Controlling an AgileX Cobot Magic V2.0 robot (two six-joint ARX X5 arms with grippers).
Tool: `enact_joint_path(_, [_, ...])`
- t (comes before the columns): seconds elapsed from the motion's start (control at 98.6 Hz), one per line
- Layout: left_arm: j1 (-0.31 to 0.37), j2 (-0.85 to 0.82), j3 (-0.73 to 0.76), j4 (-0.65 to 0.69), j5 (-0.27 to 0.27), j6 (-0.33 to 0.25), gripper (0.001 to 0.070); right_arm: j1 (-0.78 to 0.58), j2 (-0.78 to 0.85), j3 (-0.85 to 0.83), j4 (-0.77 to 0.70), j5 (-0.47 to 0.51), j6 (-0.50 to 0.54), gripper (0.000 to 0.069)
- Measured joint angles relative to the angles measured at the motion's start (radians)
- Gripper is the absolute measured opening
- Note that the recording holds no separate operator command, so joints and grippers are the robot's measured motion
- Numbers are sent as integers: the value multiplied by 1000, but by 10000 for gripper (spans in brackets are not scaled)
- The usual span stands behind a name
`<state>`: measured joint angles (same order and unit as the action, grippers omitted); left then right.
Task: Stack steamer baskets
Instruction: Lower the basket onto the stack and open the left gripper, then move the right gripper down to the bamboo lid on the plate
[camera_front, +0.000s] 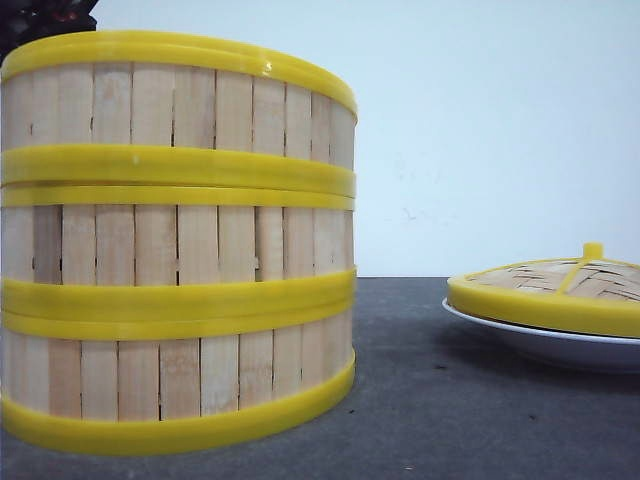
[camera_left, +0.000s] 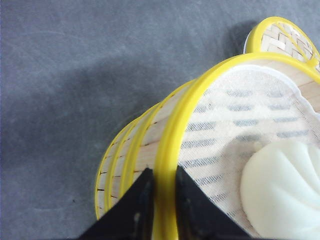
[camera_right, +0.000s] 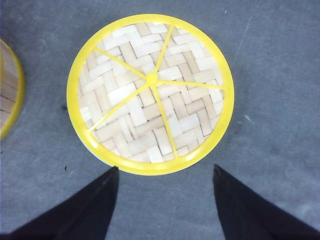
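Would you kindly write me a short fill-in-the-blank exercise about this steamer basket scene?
1. The steamer baskets are stacked ___ high.
2. The left gripper is closed on the top basket's yellow ___.
3. The woven lid rests on a white ___.
4. The right gripper, hovering above the lid, is ___.

Missing words: three; rim; plate; open

No readable text, labels, brands or numbers in any view. Checked the stack of pale wooden-slat steamer baskets with yellow plastic rims (camera_front: 178, 240) and the flat woven-bamboo lid with yellow rim (camera_right: 150, 93) — both plain, no markings. Grey table surface (camera_front: 450, 420) likewise unmarked.
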<state>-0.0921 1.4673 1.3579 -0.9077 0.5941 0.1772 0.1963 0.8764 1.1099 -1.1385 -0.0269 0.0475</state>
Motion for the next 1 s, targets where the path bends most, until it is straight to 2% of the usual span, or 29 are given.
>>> enact_joint_path(0.365, [-5,0,0,2,-69,14,37,0,0,0,0,0,0,364])
enact_joint_path(0.416, [-5,0,0,3,-72,14,66,0,0,0,0,0,0,364])
enact_joint_path(0.578, [-5,0,0,29,-95,14,232,0,0,0,6,0,0,364])
enact_joint_path(0.67, [-5,0,0,31,-98,13,261,0,0,-1,29,0,0,364])
enact_joint_path(0.801, [-5,-5,1,31,-103,-8,267,0,2,-20,78,0,0,364])
enact_joint_path(0.883, [-5,-25,10,26,-138,-28,267,0,14,-43,108,-3,0,364])
enact_joint_path(1.004, [-3,-107,32,37,-245,-66,267,0,56,-88,147,-17,1,364])
